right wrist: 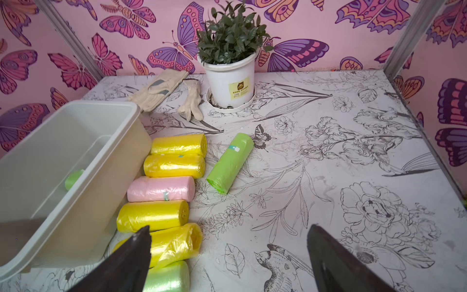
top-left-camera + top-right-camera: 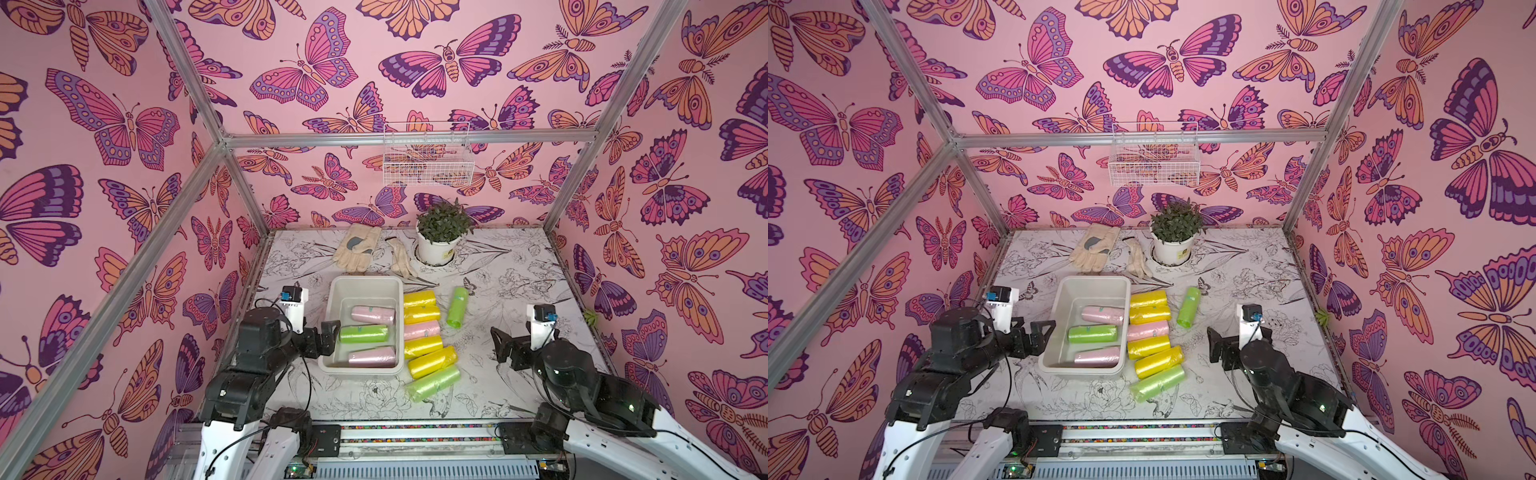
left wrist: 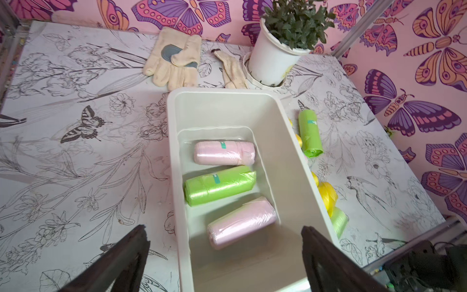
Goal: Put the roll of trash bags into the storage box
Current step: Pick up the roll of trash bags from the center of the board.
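I see both sets of jaws spread, nothing held. The lone green roll (image 2: 457,307) lies right of the storage box (image 2: 361,289), far-left of my right gripper (image 2: 500,347). My left gripper (image 2: 330,338) hovers at the box's left rim.

The left end effector (image 2: 327,337) hovers just beside the left wall of the storage box (image 2: 365,279), jaws spread wide and empty. The right end effector (image 2: 500,343) hangs well off the box's right side, forearm angled inward, jaws equally wide and empty.
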Robot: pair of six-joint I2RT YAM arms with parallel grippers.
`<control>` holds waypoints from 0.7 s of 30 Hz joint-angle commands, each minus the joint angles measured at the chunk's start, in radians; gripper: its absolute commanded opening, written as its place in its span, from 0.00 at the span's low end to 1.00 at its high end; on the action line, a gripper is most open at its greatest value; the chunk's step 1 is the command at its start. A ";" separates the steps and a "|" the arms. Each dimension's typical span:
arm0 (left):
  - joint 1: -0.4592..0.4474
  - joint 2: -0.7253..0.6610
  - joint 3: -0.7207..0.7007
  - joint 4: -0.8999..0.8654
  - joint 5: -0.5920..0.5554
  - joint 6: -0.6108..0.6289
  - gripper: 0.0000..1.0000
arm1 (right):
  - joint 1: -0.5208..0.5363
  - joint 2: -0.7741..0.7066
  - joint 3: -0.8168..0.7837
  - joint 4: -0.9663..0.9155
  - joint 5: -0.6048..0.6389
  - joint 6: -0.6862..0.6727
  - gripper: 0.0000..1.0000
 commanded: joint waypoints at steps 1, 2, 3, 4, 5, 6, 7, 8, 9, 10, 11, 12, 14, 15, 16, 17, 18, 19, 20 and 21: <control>-0.032 0.036 0.016 -0.004 0.011 0.022 0.94 | -0.007 -0.041 -0.028 -0.076 0.032 0.089 0.99; -0.047 0.047 0.025 -0.014 -0.001 0.021 0.93 | -0.007 -0.039 -0.036 -0.075 0.014 0.091 0.99; -0.062 0.056 0.032 -0.021 -0.013 0.021 0.92 | -0.008 -0.027 -0.041 -0.070 -0.005 0.090 0.99; -0.085 0.064 0.041 -0.031 -0.037 0.015 0.91 | -0.009 -0.005 -0.043 -0.067 -0.017 0.091 0.99; -0.113 0.068 0.049 -0.041 -0.069 0.006 0.91 | -0.014 0.026 -0.041 -0.066 -0.025 0.091 0.99; -0.147 0.070 0.053 -0.050 -0.099 -0.004 0.91 | -0.021 0.057 -0.037 -0.062 -0.035 0.088 0.99; -0.190 0.073 0.061 -0.060 -0.133 -0.013 0.91 | -0.035 0.097 -0.031 -0.055 -0.053 0.080 0.99; -0.229 0.077 0.067 -0.069 -0.162 -0.023 0.91 | -0.054 0.134 -0.023 -0.052 -0.072 0.071 0.99; -0.284 0.086 0.078 -0.086 -0.202 -0.037 0.90 | -0.082 0.175 -0.011 -0.048 -0.097 0.061 0.99; -0.341 0.099 0.092 -0.107 -0.247 -0.053 0.89 | -0.115 0.208 0.000 -0.044 -0.129 0.049 0.99; -0.389 0.111 0.104 -0.125 -0.284 -0.067 0.87 | -0.156 0.239 0.013 -0.043 -0.159 0.035 0.99; -0.446 0.129 0.120 -0.150 -0.322 -0.085 0.85 | -0.200 0.265 0.030 -0.037 -0.202 0.010 0.99; -0.543 0.169 0.150 -0.198 -0.377 -0.126 0.83 | -0.276 0.293 0.067 -0.030 -0.289 -0.060 0.99; -0.601 0.187 0.162 -0.217 -0.397 -0.155 0.82 | -0.308 0.296 0.087 -0.028 -0.319 -0.085 0.99; -0.657 0.198 0.168 -0.227 -0.411 -0.183 0.81 | -0.335 0.290 0.097 -0.011 -0.359 -0.106 0.99; -0.702 0.207 0.172 -0.232 -0.420 -0.208 0.81 | -0.354 0.284 0.104 0.002 -0.394 -0.129 0.99; -0.757 0.221 0.175 -0.238 -0.435 -0.236 0.81 | -0.365 0.279 0.121 0.006 -0.415 -0.155 0.99; -0.812 0.238 0.179 -0.243 -0.453 -0.261 0.81 | -0.369 0.277 0.144 -0.001 -0.415 -0.182 0.99; -0.860 0.255 0.184 -0.250 -0.472 -0.280 0.81 | -0.367 0.278 0.166 -0.012 -0.414 -0.210 0.99; -0.909 0.280 0.195 -0.259 -0.498 -0.300 0.80 | -0.368 0.282 0.195 -0.032 -0.415 -0.247 0.99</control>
